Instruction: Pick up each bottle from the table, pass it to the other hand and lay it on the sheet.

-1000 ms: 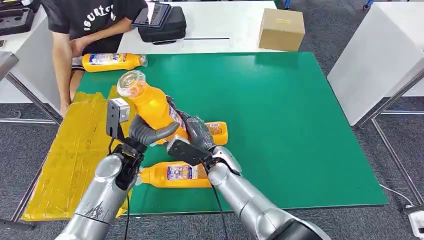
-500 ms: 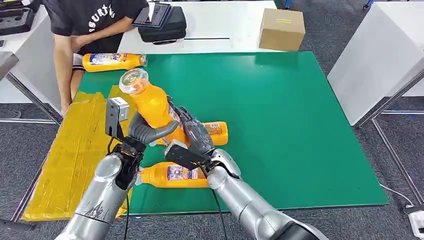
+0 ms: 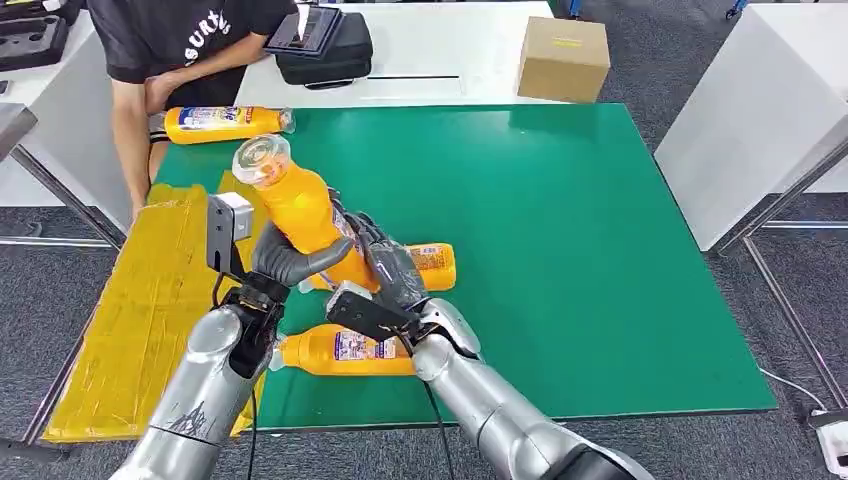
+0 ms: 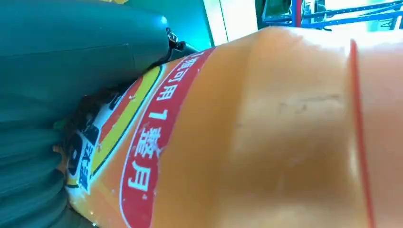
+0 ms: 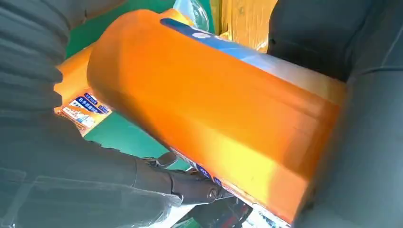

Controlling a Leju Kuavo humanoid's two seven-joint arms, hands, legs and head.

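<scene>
An orange bottle (image 3: 305,210) with a clear cap is held tilted above the green mat (image 3: 600,250), cap toward the far left. My left hand (image 3: 292,262) grips its lower body from the left, thumb across the front. My right hand (image 3: 388,268) wraps it from the right. The left wrist view has the bottle's label (image 4: 142,156) against my left hand (image 4: 57,71). In the right wrist view the bottle (image 5: 214,109) lies between my right hand (image 5: 47,142) and my left hand (image 5: 366,104). The yellow sheet (image 3: 140,300) lies at the left.
Two more orange bottles lie on the mat below my hands, one near the front edge (image 3: 345,350) and one partly hidden (image 3: 437,265). A third (image 3: 225,122) lies at the far left corner beside a person (image 3: 170,50). A cardboard box (image 3: 563,58) and black case (image 3: 325,45) sit behind.
The held bottle and both hands have shifted slightly up and to the left. The person's arm has moved a little.
</scene>
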